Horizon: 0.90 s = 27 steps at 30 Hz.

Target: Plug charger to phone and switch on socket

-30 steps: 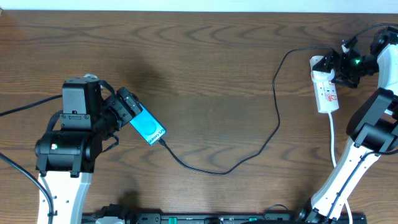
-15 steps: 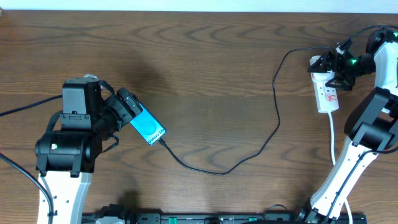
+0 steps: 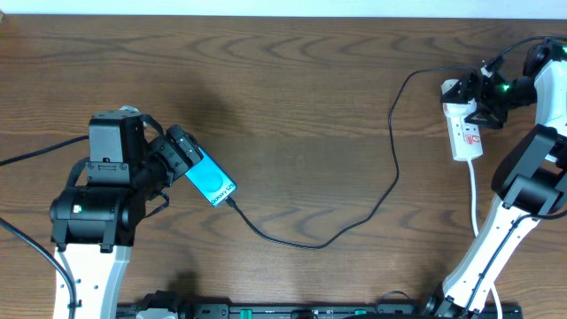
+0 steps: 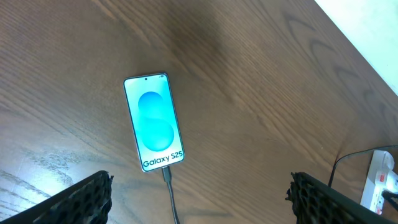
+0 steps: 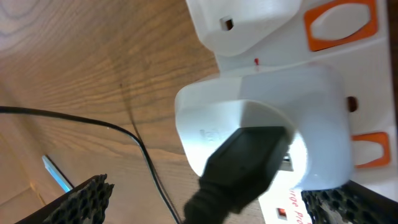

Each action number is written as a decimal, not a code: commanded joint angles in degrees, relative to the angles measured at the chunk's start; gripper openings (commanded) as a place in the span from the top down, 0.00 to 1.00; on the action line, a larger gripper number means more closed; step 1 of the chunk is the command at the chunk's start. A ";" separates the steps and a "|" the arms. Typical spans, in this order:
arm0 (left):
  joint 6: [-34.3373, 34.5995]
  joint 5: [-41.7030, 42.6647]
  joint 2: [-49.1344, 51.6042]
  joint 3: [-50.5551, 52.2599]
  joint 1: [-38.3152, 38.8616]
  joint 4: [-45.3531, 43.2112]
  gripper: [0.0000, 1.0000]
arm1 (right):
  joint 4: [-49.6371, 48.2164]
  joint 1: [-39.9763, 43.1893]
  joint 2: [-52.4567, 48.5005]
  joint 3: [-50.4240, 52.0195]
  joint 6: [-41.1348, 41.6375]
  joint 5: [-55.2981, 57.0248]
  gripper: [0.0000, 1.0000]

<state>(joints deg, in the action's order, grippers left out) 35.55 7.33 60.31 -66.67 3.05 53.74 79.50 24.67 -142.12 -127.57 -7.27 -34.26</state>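
On the wooden table [image 3: 301,106] the work left appears to lie wholly at the right side. The white power strip [image 3: 464,124] lies with its long axis running from the far edge toward the robot, slightly tilted, and the right gripper [image 3: 483,96] hangs directly over its far end, while the left gripper [image 3: 182,152] is well apart, across the table. So the right arm is plainly the one for the switch. The Galaxy S25 phone [image 4: 153,121] lies flat in front of the left gripper [image 4: 200,186], screen lit cyan. That gripper's fingers are spread wide and grasp nothing. The black charger cable [image 3: 390,168] runs from the phone's lower end, where its tip looks already seated, in a long curve to the strip. In the right wrist view a white USB adapter [image 5: 249,124] sits in the strip with the cable's black plug in its face. The right gripper [image 5: 205,196] is spread above it, touching nothing that I can see. Orange rocker switches [image 5: 341,22] sit along the strip's edge, to one side of the adapter. Which one serves this outlet I cannot tell, nor whether it is on.
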 commanded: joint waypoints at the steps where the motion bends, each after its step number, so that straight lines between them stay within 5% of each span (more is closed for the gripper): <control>1: -1.01 -0.52 -0.46 -1.33 -0.28 0.24 0.09 | -0.61 1.09 0.63 -1.81 -0.02 -0.50 0.03; 27: -1.01 -0.52 -0.46 -1.33 -0.28 0.33 0.09 | -2.56 1.44 1.25 -2.05 -0.07 -0.11 0.01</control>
<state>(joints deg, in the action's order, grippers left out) 35.55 7.33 60.31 -66.67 3.05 53.78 76.88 26.17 -142.12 -128.31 -7.29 -34.06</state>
